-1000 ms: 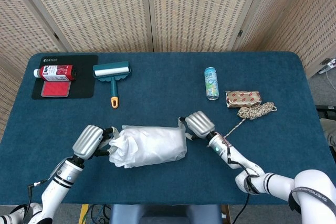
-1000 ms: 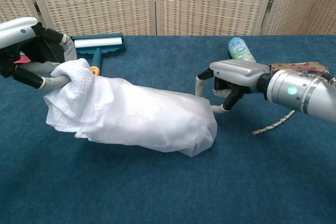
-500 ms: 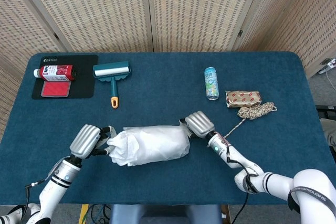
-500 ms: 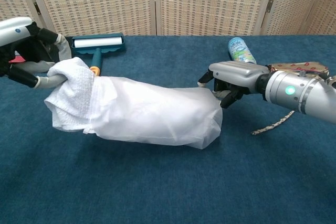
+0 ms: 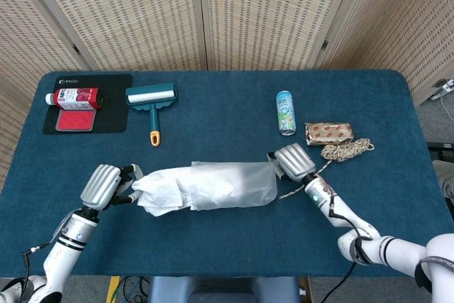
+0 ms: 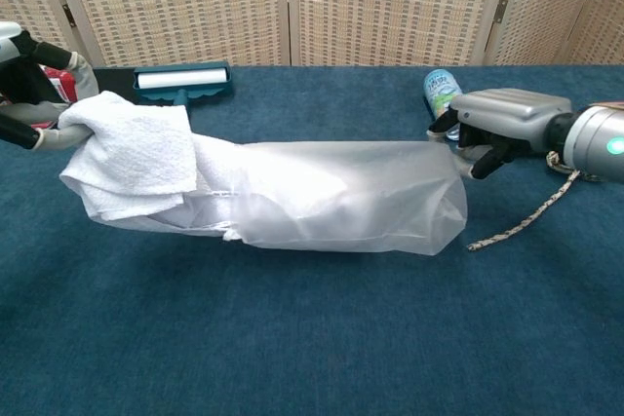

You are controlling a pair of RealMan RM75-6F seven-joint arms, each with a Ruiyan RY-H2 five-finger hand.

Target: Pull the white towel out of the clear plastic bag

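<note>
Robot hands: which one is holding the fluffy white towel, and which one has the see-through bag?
The left robot hand grips the white towel. The right robot hand holds the closed end of the clear plastic bag.

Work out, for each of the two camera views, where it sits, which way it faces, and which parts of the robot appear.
Head view: high, looking steeply down on the whole table; both forearms and hands show.
Chest view: low at the table's near edge, facing forward and down toward the wicker screen; the hands and part of the right forearm show.
Shared: left hand gripping the white towel, right hand holding the clear plastic bag.
</note>
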